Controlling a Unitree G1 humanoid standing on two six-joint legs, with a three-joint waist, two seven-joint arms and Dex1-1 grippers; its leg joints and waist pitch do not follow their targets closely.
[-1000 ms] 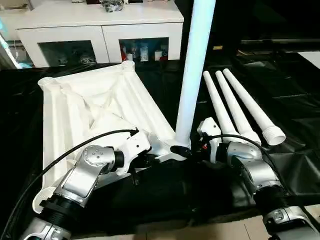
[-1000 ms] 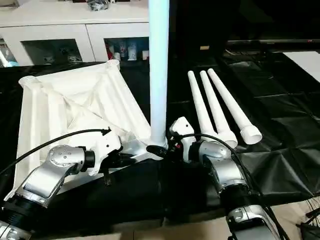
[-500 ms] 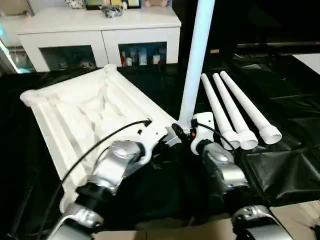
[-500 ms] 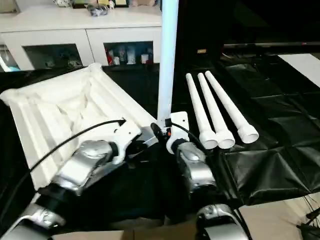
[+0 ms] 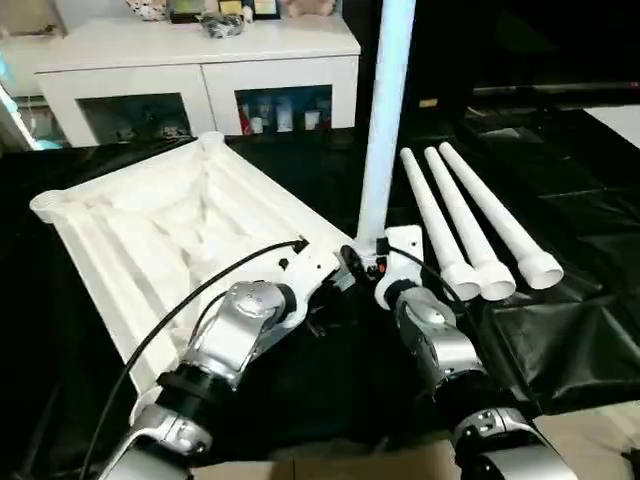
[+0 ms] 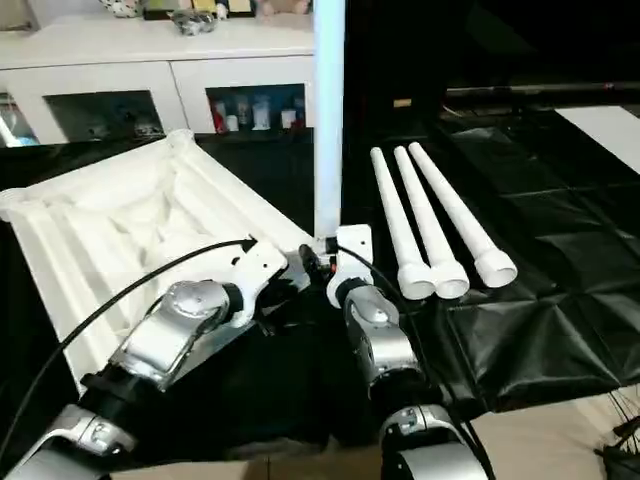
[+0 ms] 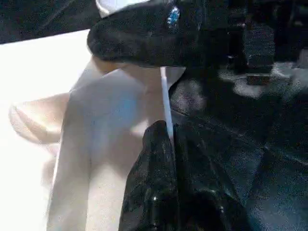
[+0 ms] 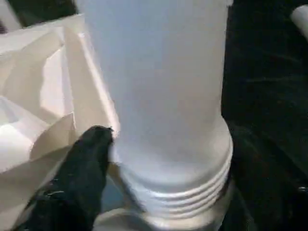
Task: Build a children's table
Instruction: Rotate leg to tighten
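The children's table top (image 5: 160, 230) lies upside down on the black sheet, ribbed underside up. One white leg (image 5: 385, 120) stands upright in its near right corner socket. Three more legs (image 5: 470, 225) lie side by side to the right. My left gripper (image 5: 325, 298) is shut on the top's thin rim (image 7: 165, 103) beside that corner. My right gripper (image 5: 364, 256) is open around the standing leg's threaded base (image 8: 178, 187). One of its black fingers (image 8: 79, 178) lies close beside the threads.
A white cabinet (image 5: 200, 60) with glass doors stands behind the black-sheeted table (image 5: 560, 340). The sheet is creased at the near right. The table's front edge and a strip of floor (image 5: 590, 430) run along the bottom.
The table top has swung about the leg's corner, its far end moving left. Both forearms have drawn in toward the middle. The leg stays upright and the lying legs have not moved.
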